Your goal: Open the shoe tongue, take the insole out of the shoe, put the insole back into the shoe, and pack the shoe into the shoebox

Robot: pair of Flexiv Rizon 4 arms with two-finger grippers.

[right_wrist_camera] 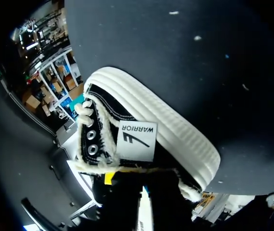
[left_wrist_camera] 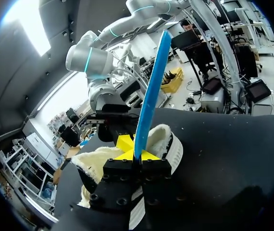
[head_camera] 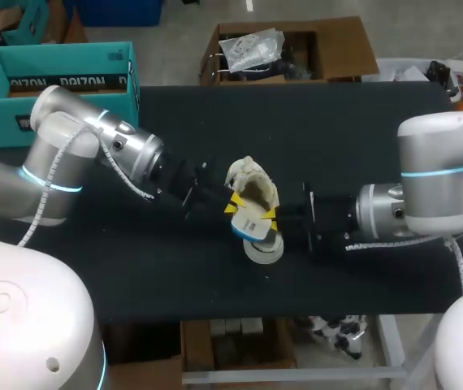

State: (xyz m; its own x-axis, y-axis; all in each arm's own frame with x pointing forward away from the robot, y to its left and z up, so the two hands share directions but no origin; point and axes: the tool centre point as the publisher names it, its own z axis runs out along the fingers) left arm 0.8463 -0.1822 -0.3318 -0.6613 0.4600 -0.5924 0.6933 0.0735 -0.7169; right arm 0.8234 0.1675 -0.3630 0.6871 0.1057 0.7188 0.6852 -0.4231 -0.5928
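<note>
A black shoe (head_camera: 252, 185) with cream fleece lining and a white rubber sole lies tilted at the table's middle, between my two grippers. From the left side, my left gripper (head_camera: 233, 203) is shut on the insole (head_camera: 249, 225), a thin white sheet with a blue underside. In the left wrist view the insole (left_wrist_camera: 152, 91) stands up edge-on from that gripper (left_wrist_camera: 133, 155), with the shoe (left_wrist_camera: 168, 144) behind it. My right gripper (head_camera: 269, 214) is shut on the shoe's fleece collar edge. Its wrist view shows the shoe's side wall (right_wrist_camera: 175, 139) just ahead of the gripper (right_wrist_camera: 139, 180).
The teal shoebox (head_camera: 61, 81) stands open at the table's far left corner. The black table (head_camera: 337, 138) stretches bare behind the shoe and to the right. My right arm's gripper (left_wrist_camera: 120, 139) shows close beside the insole in the left wrist view.
</note>
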